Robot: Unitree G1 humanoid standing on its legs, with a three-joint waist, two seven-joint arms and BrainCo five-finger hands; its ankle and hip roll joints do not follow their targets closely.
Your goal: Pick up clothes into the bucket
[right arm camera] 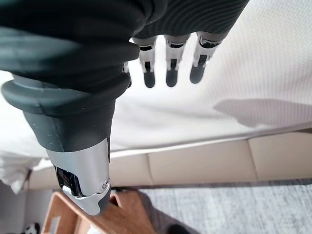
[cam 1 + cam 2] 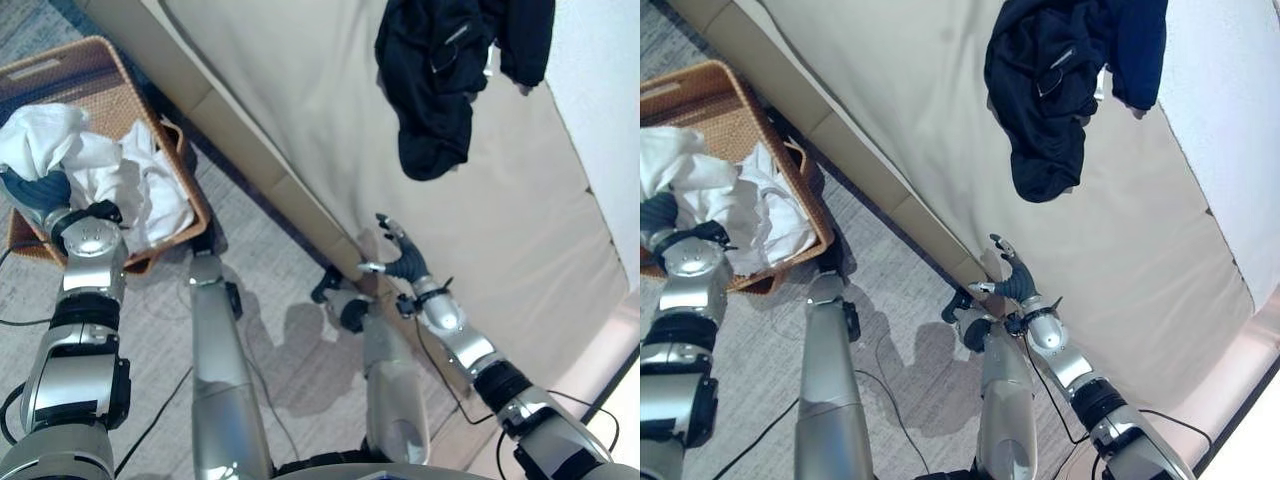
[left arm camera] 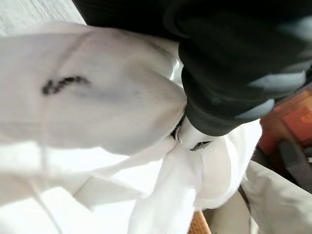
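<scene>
Gripping white cloth (image 2: 90,170) over the basket (image 2: 100,75), left hand (image 2: 40,195); right hand (image 2: 400,255) spread, dark garment (image 2: 450,70) well beyond.

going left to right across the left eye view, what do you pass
white clothes in the basket with the left robot hand in them → bed edge → right robot hand → dark garment on the bed
</scene>
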